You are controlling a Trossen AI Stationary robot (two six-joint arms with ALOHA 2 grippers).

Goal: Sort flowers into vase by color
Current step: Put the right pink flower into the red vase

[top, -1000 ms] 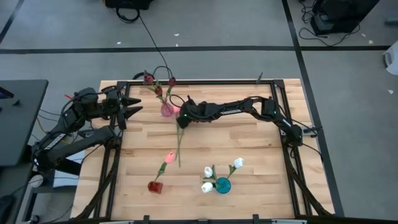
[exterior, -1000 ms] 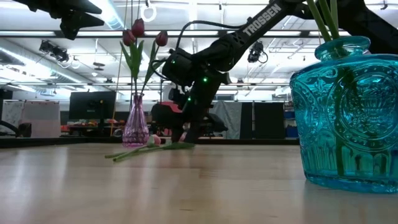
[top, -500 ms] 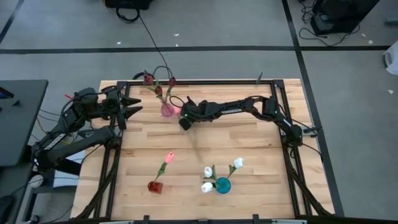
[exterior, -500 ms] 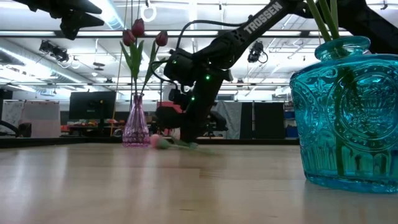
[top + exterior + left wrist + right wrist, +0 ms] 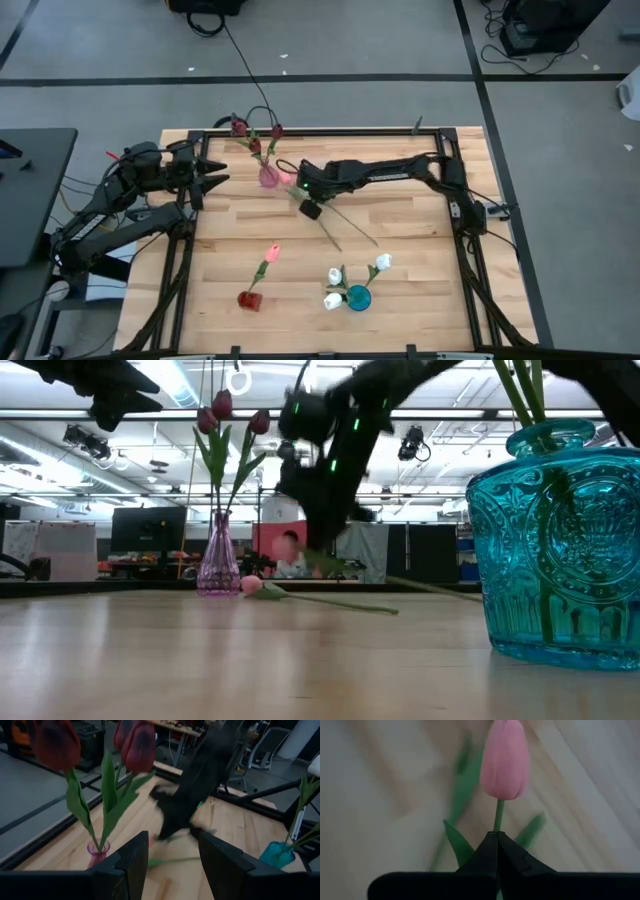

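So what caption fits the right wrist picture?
Right gripper fingers pinching a pink tulip by its stem.

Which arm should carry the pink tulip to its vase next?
Right. The right gripper is already shut on the pink tulip just below the bud; the left gripper waits open at the table's edge.

Wooden table [image 5: 400, 280], pink vase [image 5: 268, 176] (maroon tulips), red vase [image 5: 249, 299], teal vase [image 5: 358, 297]

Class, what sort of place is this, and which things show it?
Probably a robotics lab: a framed wooden table on taped grey floor, ceiling strip lights, and desks with monitors behind.
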